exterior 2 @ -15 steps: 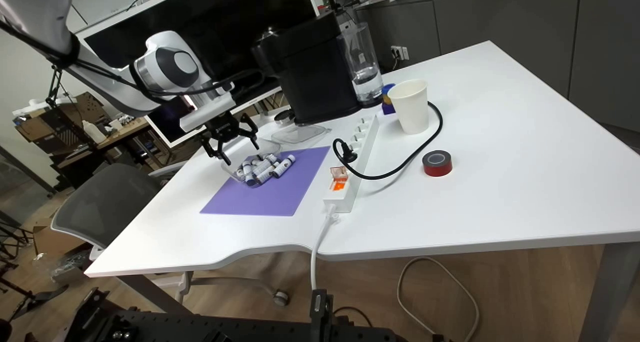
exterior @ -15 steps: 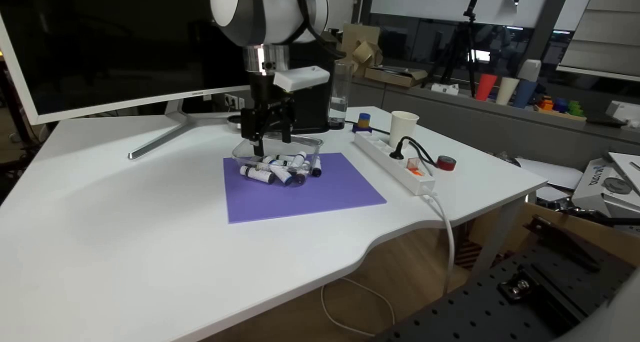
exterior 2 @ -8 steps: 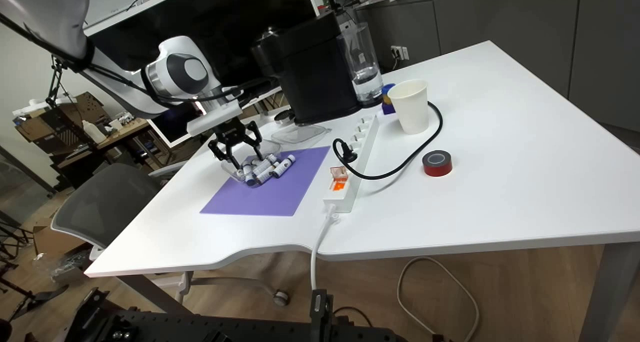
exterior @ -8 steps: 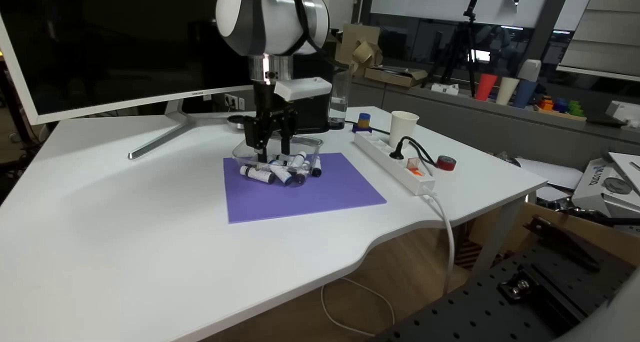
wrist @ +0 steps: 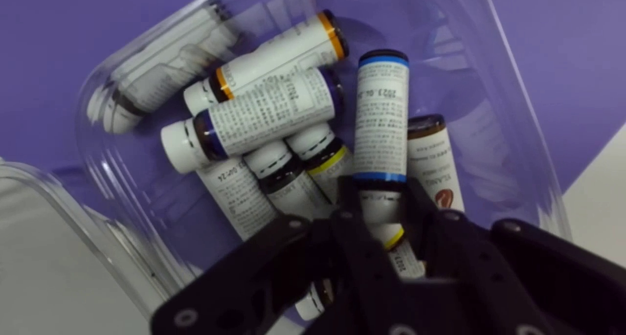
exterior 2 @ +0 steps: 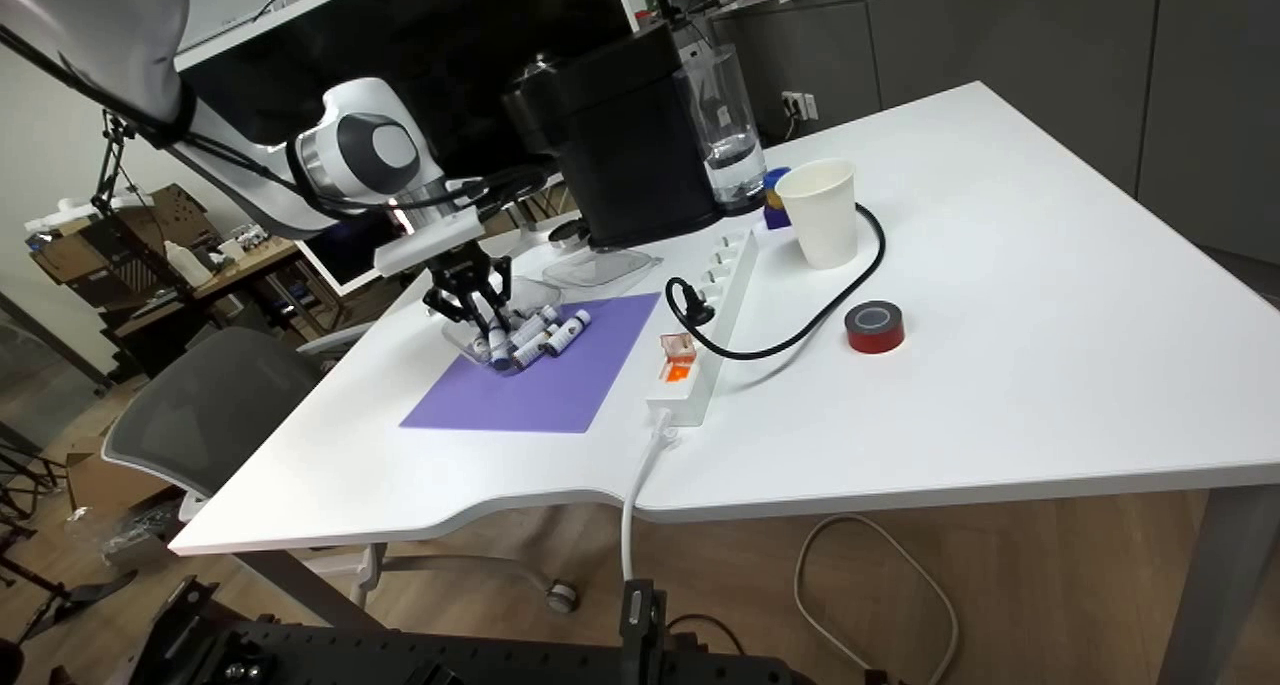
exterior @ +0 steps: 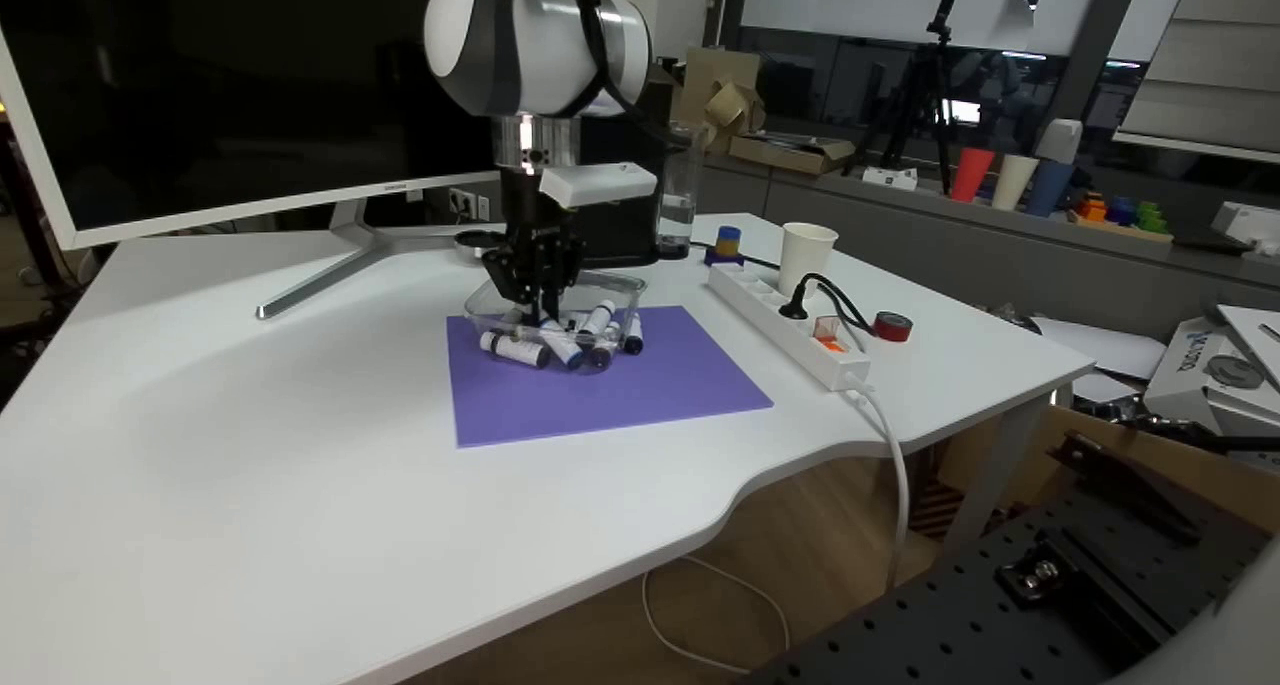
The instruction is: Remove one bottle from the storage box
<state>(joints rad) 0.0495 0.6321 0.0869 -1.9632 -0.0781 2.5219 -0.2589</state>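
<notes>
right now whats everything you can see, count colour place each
desk: one, white, centre
mat: one, purple, on desk
storage box: one, clear, on mat
bottles: at least nine, white-labelled, most in storage box
power strip: one, white, on desk
cable: one, black, plugged into power strip
cup: one, white, beside power strip
tape roll: one, red and grey, on desk
small stack: one, multicoloured, near cup
monitor: one, black, back of desk
tall box: one, black, near monitor
tank: one, clear, beside tall box
lid or tray: one, clear, between mat and tall box
chair: one, grey, beside desk
arm: one, white and grey, above desk
hand: one, black, closed on blue-banded bottle
</notes>
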